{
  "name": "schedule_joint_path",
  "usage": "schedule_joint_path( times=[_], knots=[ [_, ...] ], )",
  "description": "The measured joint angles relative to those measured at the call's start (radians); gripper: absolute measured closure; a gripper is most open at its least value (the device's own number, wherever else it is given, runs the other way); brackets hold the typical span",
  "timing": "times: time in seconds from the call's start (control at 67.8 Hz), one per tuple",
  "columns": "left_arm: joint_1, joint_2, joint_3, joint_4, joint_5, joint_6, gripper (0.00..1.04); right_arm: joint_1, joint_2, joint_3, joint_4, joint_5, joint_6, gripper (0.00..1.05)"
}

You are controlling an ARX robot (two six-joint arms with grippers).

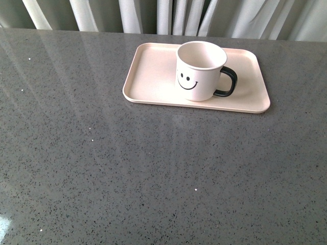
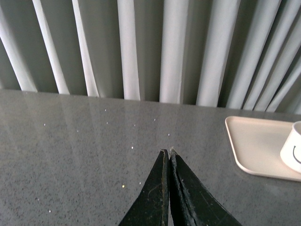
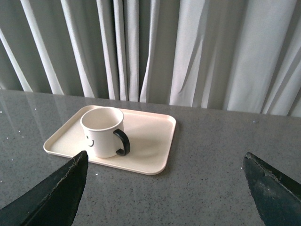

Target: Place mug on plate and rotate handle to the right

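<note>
The mug (image 1: 200, 71) stands upright on the plate (image 1: 148, 76), near its middle, with its handle (image 1: 227, 82) pointing right. The left gripper (image 2: 168, 151) has its fingers pressed together over the table (image 1: 102, 163), seemingly not touching it. The right gripper (image 3: 165, 154) is spread wide, apart from the mug.

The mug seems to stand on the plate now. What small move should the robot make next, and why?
Probably none on the mug: it stands upright on the plate and its handle already points right in the front view. The right gripper is open and empty, the left gripper shut, so I would only hold both clear of it.
</note>
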Motion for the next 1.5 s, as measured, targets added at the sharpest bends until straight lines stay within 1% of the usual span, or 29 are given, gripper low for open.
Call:
schedule_joint_path(
  times=[0.088,0.147,0.162,0.206,0.221,0.265,0.295,0.339,0.354,0.369,0.383,0.398,0.413,0.428,0.442,0.457,0.487,0.501,0.516,0.619,0.708,0.781,0.855,1.003,1.121,1.283,1.504],
  knots=[
    [0.001,-0.001,0.000,-0.002,0.000,0.000,1.03,0.000,0.000,0.000,0.000,0.000,0.000,0.09],
    [0.001,-0.002,0.000,-0.002,0.000,0.000,0.87,0.000,0.000,0.000,0.000,0.000,0.000,0.09],
    [0.001,-0.002,0.000,-0.002,0.000,0.000,0.82,0.000,0.000,0.000,0.000,0.000,0.000,0.09],
    [0.001,-0.002,0.000,-0.002,0.000,0.000,0.71,0.000,0.000,0.000,0.000,0.000,0.000,0.09],
    [0.001,-0.002,0.000,-0.002,0.000,0.000,0.66,0.000,0.000,0.000,0.000,0.000,0.000,0.09],
    [0.001,-0.002,0.000,-0.002,0.000,0.000,0.55,0.000,0.000,0.000,0.000,0.000,0.000,0.09],
    [0.001,-0.002,0.000,-0.002,0.000,0.000,0.46,0.000,0.000,0.000,0.000,0.000,0.000,0.09],
    [0.001,-0.002,0.000,-0.002,0.000,0.000,0.39,0.000,0.001,0.000,0.000,-0.001,0.000,0.09],
    [0.001,-0.002,0.000,-0.002,0.000,0.000,0.36,-0.003,0.008,0.004,-0.009,-0.016,-0.002,0.09],
    [0.001,-0.002,0.000,-0.002,0.000,0.000,0.32,-0.022,0.040,0.026,-0.069,-0.081,-0.026,0.09],
    [0.001,-0.002,0.000,-0.002,0.000,0.000,0.30,-0.034,0.060,0.044,-0.112,-0.126,-0.043,0.09],
    [0.001,-0.002,0.000,-0.002,-0.001,0.000,0.29,-0.063,0.119,0.083,-0.203,-0.201,-0.074,0.09],
    [0.001,-0.002,0.000,-0.002,-0.002,0.000,0.25,-0.079,0.157,0.105,-0.246,-0.239,-0.083,0.09],
    [0.001,-0.002,0.000,-0.002,-0.001,0.000,0.23,-0.107,0.238,0.151,-0.327,-0.311,-0.126,0.09],
    [0.002,-0.002,0.000,-0.002,0.000,0.000,0.20,-0.121,0.287,0.175,-0.362,-0.329,-0.134,0.09],
    [0.002,-0.002,0.000,-0.002,0.001,0.000,0.18,-0.143,0.370,0.216,-0.412,-0.400,-0.163,0.09],
    [0.002,-0.002,0.000,-0.002,0.002,0.001,0.13,-0.163,0.490,0.264,-0.428,-0.448,-0.201,0.09],
    [0.001,-0.002,0.000,-0.002,0.001,0.001,0.09,-0.167,0.526,0.278,-0.422,-0.465,-0.217,0.09],
    [0.001,-0.002,0.000,-0.002,0.001,0.001,0.08,-0.173,0.596,0.307,-0.400,-0.475,-0.232,0.09],
    [0.002,-0.002,0.000,-0.002,0.000,0.002,0.10,-0.176,0.875,0.444,-0.238,-0.464,-0.273,0.09],
    [0.002,-0.002,0.000,-0.002,0.000,0.002,0.09,-0.154,1.103,0.573,-0.109,-0.424,-0.272,0.09],
    [0.002,-0.002,0.000,-0.002,0.000,0.002,0.09,-0.123,1.262,0.673,-0.045,-0.389,-0.257,0.09],
    [0.002,-0.002,0.000,-0.002,0.001,0.002,0.09,-0.086,1.403,0.773,-0.014,-0.353,-0.239,0.09],
    [0.002,-0.002,0.000,-0.002,0.000,0.002,0.09,-0.019,1.629,0.951,-0.020,-0.291,-0.198,0.09],
    [0.002,-0.002,0.000,-0.002,0.000,0.002,0.09,0.030,1.811,1.127,-0.069,-0.250,-0.130,0.09],
    [0.002,-0.002,0.000,-0.002,0.000,0.002,0.09,0.060,1.958,1.285,-0.142,-0.220,-0.060,0.09],
    [0.002,-0.002,0.000,-0.002,0.000,0.002,0.09,0.085,2.078,1.426,-0.213,-0.192,-0.010,0.09]
  ],
)
